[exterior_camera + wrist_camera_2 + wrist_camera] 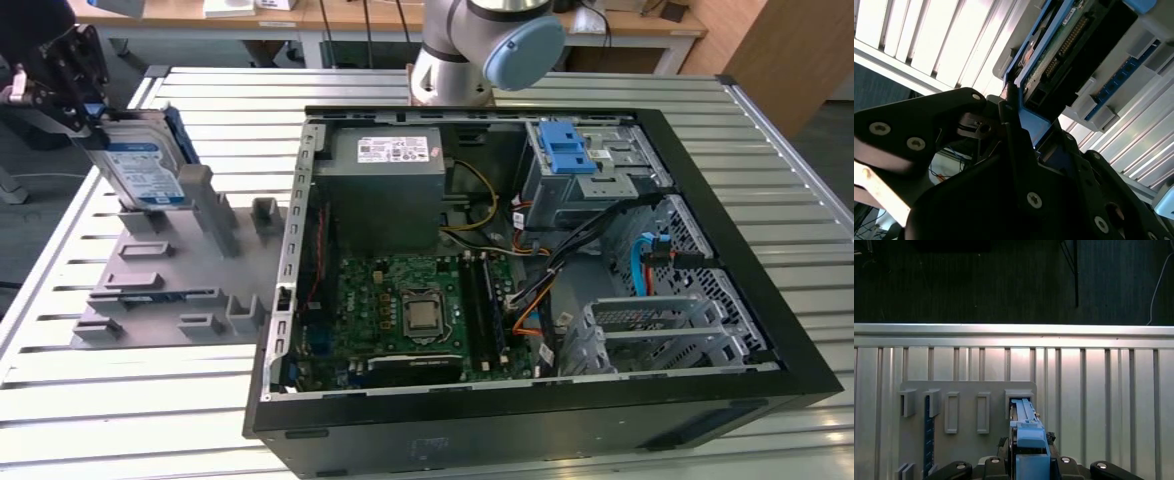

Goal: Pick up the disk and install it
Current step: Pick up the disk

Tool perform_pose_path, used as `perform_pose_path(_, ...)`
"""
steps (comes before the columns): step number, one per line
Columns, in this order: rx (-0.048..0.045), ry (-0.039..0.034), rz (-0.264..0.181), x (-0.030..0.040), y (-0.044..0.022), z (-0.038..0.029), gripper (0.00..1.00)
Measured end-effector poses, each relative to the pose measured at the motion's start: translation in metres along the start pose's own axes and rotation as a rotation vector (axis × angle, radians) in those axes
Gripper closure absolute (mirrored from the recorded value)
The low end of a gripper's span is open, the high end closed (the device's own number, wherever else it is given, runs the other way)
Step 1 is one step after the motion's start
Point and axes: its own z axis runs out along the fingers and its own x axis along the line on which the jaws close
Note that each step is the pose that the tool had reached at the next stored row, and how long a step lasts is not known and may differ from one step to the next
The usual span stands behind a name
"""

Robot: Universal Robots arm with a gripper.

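Upright, disk (pixel 140 165) sits clamped (edgewise) in gripper (pixel 83 105).

I lose part of the end effector (pixel 83 110) past the exterior view's left edge. The disk (pixel 140 165) has its lower end hidden among the grey rack's (pixel 174 290) posts. The arm (pixel 481 45) is cut off above its joint.

Rack posts (pixel 200 208) crowd the disk (pixel 142 170); case (pixel 534 420) lies open-topped.
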Motion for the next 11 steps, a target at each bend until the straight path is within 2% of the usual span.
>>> perform_pose_path(11, 0.0001, 0.0000, 0.000, -0.0002, 0.0002, -0.0069, 0.64)
